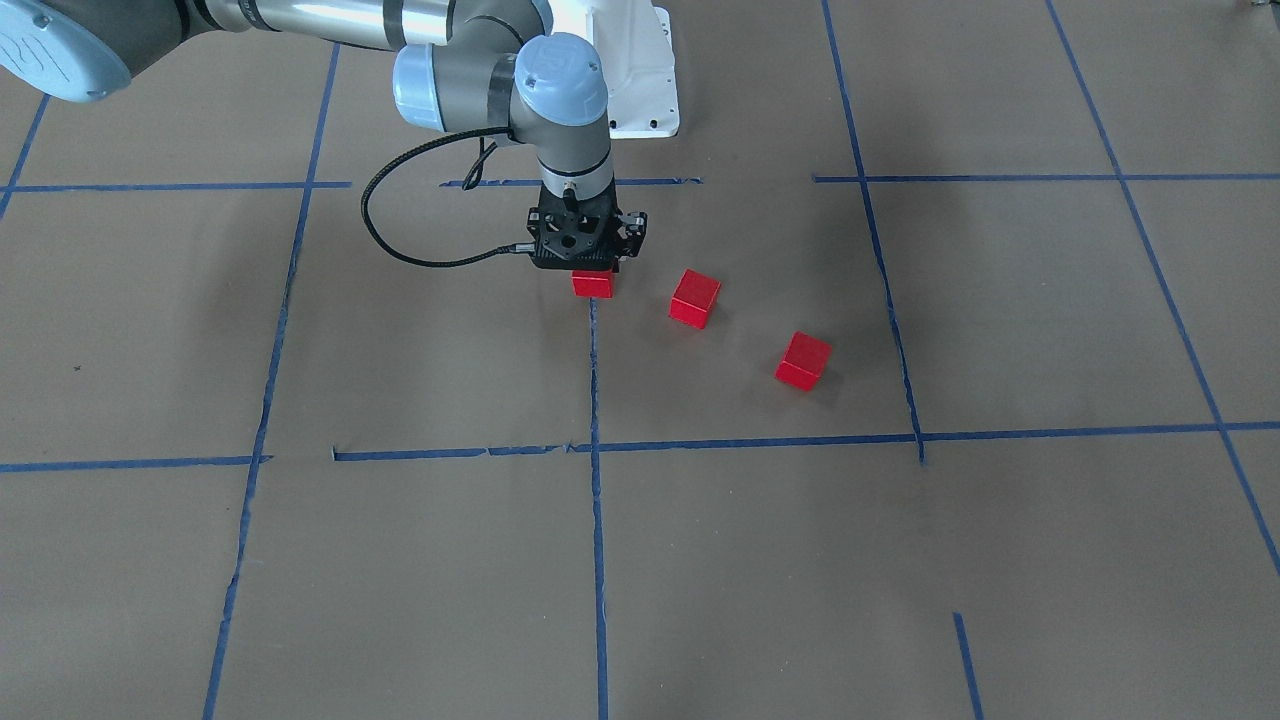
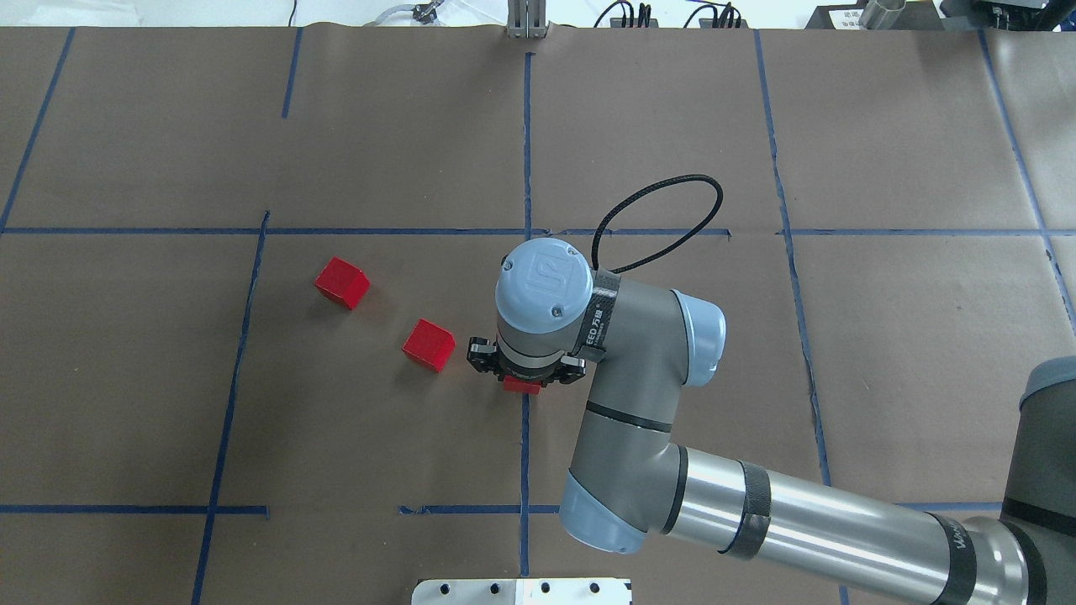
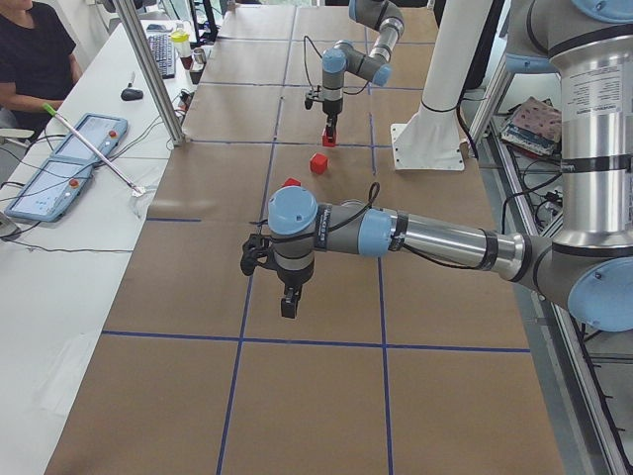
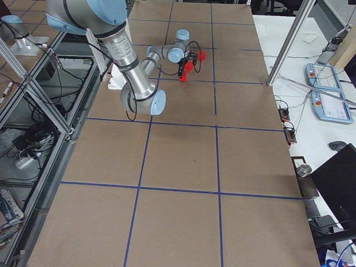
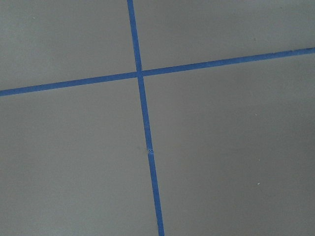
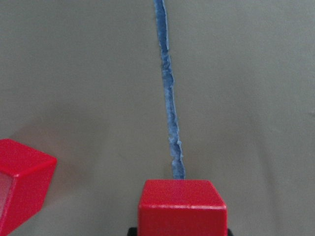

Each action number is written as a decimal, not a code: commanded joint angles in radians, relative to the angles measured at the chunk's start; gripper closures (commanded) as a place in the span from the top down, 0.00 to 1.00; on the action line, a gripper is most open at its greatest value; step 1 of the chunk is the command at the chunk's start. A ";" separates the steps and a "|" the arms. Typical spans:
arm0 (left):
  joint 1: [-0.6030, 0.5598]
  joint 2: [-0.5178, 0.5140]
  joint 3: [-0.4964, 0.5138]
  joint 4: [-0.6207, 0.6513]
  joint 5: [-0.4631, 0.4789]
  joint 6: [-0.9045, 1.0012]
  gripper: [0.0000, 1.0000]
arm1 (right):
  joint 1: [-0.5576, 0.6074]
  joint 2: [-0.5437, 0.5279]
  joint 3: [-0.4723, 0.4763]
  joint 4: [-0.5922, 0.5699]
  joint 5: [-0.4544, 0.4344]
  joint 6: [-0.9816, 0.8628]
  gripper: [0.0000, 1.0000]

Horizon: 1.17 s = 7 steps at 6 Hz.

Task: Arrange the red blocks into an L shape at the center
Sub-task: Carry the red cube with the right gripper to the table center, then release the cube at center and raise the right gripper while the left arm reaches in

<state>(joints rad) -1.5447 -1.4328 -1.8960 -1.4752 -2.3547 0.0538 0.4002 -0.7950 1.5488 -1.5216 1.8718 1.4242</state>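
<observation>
Three red blocks lie near the center of the brown paper. One red block (image 1: pixel 592 284) sits at the end of the central blue tape line (image 1: pixel 596 380), directly under my right gripper (image 1: pixel 588 268), whose jaws look shut on it. It also shows in the overhead view (image 2: pixel 522 386) and low in the right wrist view (image 6: pixel 182 206). The second block (image 2: pixel 429 344) lies just left of it, and the third (image 2: pixel 342 282) lies further left. My left gripper (image 3: pixel 287 307) hangs above bare paper far from the blocks, and I cannot tell its state.
Blue tape lines (image 2: pixel 378 231) grid the paper. The robot's white base plate (image 1: pixel 640 90) stands behind the blocks. A metal post (image 3: pixel 158 79) and a teach pendant (image 3: pixel 69 168) stand on the operators' side, where a person (image 3: pixel 35 49) sits.
</observation>
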 commanded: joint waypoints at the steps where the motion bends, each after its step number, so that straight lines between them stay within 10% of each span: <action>1: 0.000 0.002 0.000 0.001 0.000 0.000 1.00 | -0.009 -0.004 -0.009 0.000 -0.003 -0.024 0.07; 2: 0.000 0.002 0.000 0.001 0.000 0.000 1.00 | -0.009 -0.006 -0.009 0.000 -0.003 -0.062 0.09; 3: 0.000 0.002 0.000 0.001 0.000 0.000 1.00 | -0.009 -0.001 -0.007 -0.002 -0.003 -0.065 0.38; 4: 0.000 0.002 0.000 0.001 0.000 0.000 1.00 | -0.009 0.002 -0.004 -0.002 -0.022 -0.062 0.99; 7: 0.003 -0.008 -0.012 -0.002 -0.011 0.000 1.00 | -0.004 -0.013 0.055 -0.005 -0.028 -0.065 1.00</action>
<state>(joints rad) -1.5434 -1.4354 -1.9015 -1.4751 -2.3582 0.0537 0.3906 -0.7990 1.5682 -1.5243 1.8446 1.3593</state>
